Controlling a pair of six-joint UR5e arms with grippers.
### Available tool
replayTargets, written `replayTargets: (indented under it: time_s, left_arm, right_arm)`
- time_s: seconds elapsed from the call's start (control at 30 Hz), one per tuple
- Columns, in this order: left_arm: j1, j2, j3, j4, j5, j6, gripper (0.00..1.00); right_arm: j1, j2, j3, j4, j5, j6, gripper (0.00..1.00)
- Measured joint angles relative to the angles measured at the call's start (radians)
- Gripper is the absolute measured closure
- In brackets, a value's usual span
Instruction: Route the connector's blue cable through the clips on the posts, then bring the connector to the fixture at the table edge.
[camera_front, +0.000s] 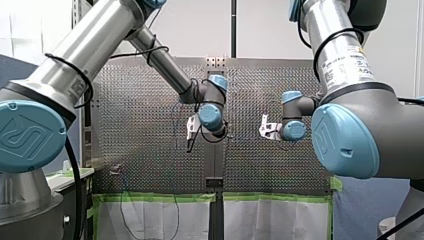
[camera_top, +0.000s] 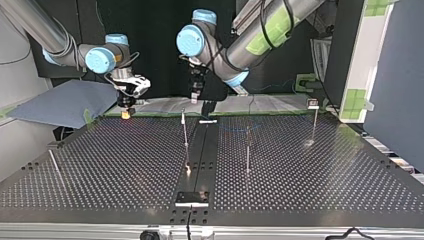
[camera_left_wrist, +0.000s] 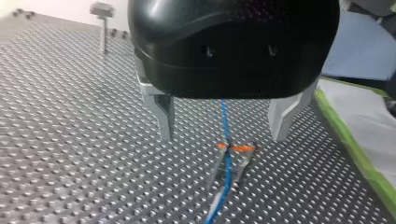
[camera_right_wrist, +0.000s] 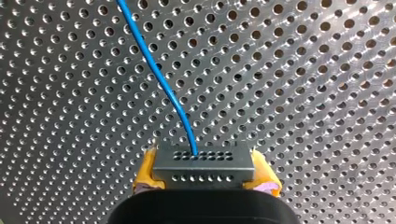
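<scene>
Right gripper (camera_right_wrist: 203, 170) pinching the connector (camera_right_wrist: 204, 161) between yellow pads (camera_right_wrist: 145, 173), above the table (camera_right_wrist: 303, 93) near its far edge in the top view. Left gripper (camera_left_wrist: 223, 137), jaws spread, straddles the cable (camera_left_wrist: 225, 121) over a clip (camera_left_wrist: 236, 148). Judged: cable light, thin and limp, connector rigid; grasp the block, or the cable beside a clip. Posts (camera_top: 247, 150) stand well apart, leaving open lanes

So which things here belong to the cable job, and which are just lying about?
Job: connector, clamped in right gripper; cable; posts; clip; fixture; left gripper, open over the cable.
Lying about: blue sheet beside the table; white covers edged with green tape.
</scene>
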Motion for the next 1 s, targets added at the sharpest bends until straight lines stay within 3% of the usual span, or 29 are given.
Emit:
replayTargets:
  time_s: [0.27, 0.57, 1.0]
  left_arm:
    - [0.002, 0.07, -0.07, 0.07, 0.059, -0.065, 0.0]
    - [0.006, 0.155, -0.155, 0.155, 0.091, -0.142, 0.0]
    - [-0.001, 0.266, -0.266, 0.164, 0.085, -0.159, 0.0]
  right_arm:
    - [0.0, 0.0, 0.0, 0.006, 0.0, 0.014, 1.0]
    - [-0.001, 0.0, 0.0, 0.006, 0.0, 0.035, 1.0]
    - [0.003, 0.0, -0.001, 0.009, 0.0, 0.052, 1.0]
